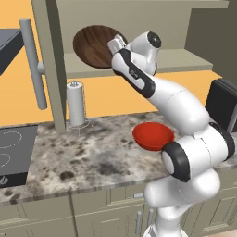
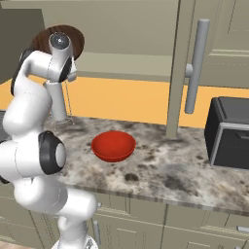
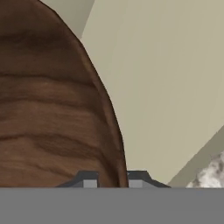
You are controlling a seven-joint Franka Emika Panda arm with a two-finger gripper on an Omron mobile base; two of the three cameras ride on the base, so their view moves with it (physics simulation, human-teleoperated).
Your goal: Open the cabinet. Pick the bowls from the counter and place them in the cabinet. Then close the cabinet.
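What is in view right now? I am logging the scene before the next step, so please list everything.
wooden bowl: one, dark brown, tilted inside the cabinet, rim pinched by the end effector
red bowl: one, red, on the counter
cabinet: one, grey-beige, doors open
counter: one, speckled grey-brown
paper towel holder: one, white roll, on the counter
stovetop: one, black, left end
black appliance: one, right end
end effector: one, shut on the wooden bowl

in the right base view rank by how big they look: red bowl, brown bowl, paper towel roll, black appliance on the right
1. black appliance
2. red bowl
3. paper towel roll, partly hidden by the arm
Brown bowl: mostly behind the arm and farther back, so unranked.
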